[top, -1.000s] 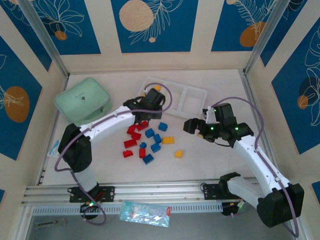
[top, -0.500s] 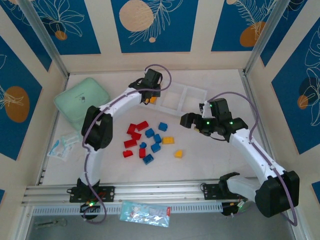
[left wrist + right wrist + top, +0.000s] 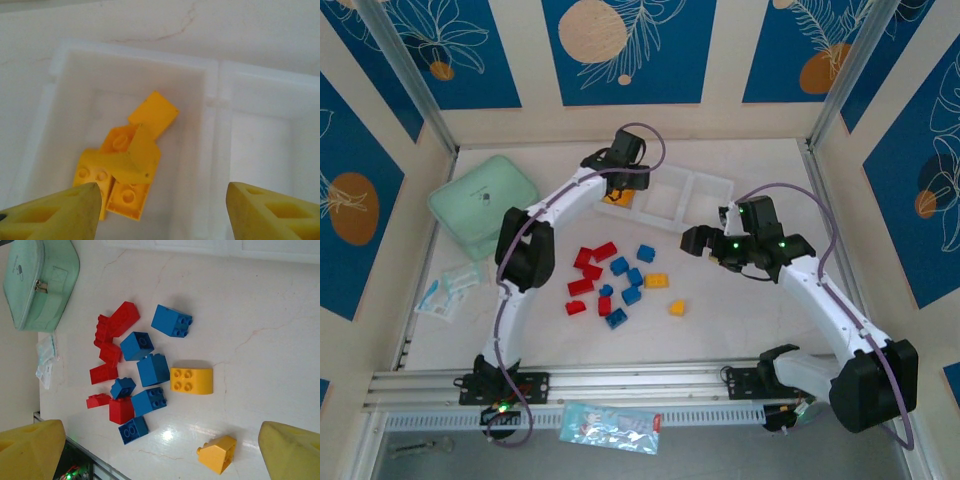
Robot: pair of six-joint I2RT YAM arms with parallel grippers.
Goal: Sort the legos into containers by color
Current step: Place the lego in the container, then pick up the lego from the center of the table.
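Step in hand, as judged: depositing yellow in the long translucent white plastic tray [image 3: 720, 183], at its left-end compartment [image 3: 75, 100].

- Left gripper [image 3: 162, 200] hangs directly over that compartment, released: fingers apart, nothing between them.
- Contents: a small heap of yellow plastic bricks [image 3: 132, 160], some studs-up, one tilted on top of the others. The adjoining middle compartment [image 3: 260, 135] holds no brick that I can see. The far-end compartment looks empty in the top view.
- Right gripper [image 3: 160, 440] hovers off the tray's near side, fully spread and carrying nothing.
- Unsorted on the desk [image 3: 260, 300], near side of the tray: red bricks [image 3: 112, 335], blue bricks [image 3: 150, 370], a rounded yellow brick [image 3: 191, 380] and a small sloped yellow brick [image 3: 217, 453].

Next move, as judged: the left gripper goes back for one of the two loose yellows. The rounded one touches a blue brick, so the fingers need to straddle it from its free sides.
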